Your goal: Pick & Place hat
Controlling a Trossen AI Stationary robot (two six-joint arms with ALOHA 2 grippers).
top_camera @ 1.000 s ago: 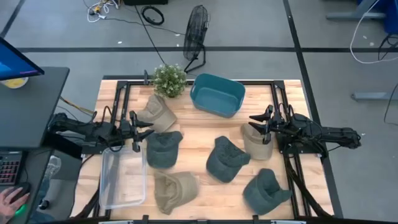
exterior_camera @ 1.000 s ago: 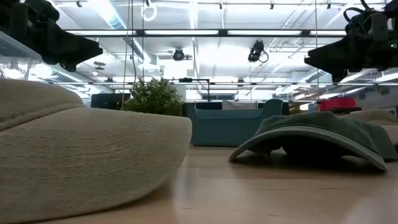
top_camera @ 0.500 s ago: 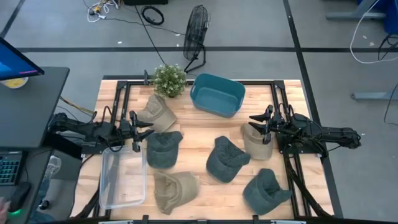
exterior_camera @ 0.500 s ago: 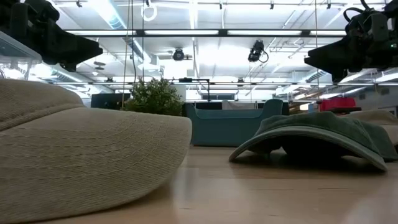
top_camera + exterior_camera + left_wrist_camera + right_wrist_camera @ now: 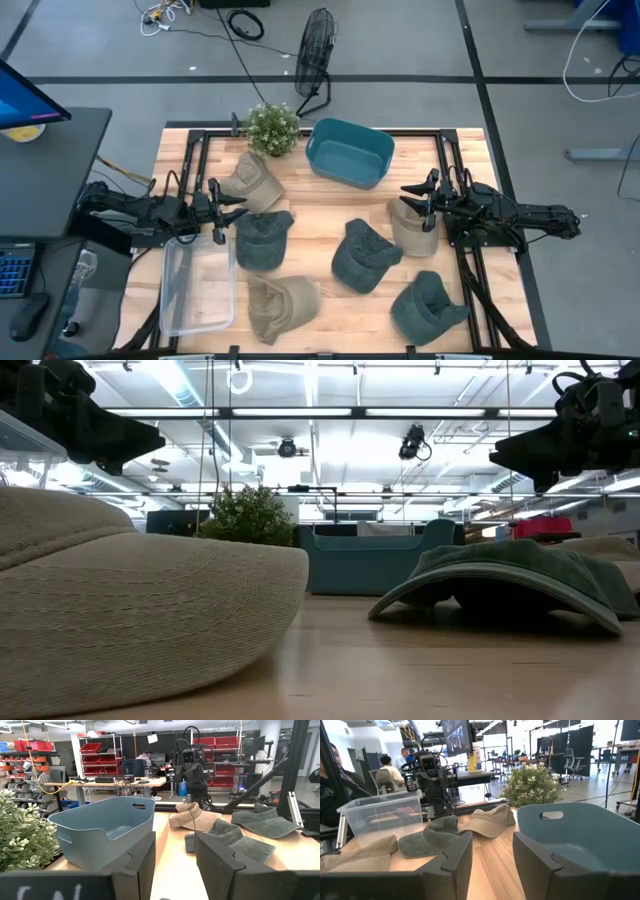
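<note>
Six hats are spread over the table [image 5: 310, 228]. A bin [image 5: 349, 152] is set at its far edge, with a plant [image 5: 272, 127] just left of it. A clear tub [image 5: 196, 286] is placed at the near left corner.

In the low view the tan hat [image 5: 130, 600] is cut off at the left edge, the green hat [image 5: 510, 585] partly masks the blue bin [image 5: 370, 560], and both arms are cropped.
</note>
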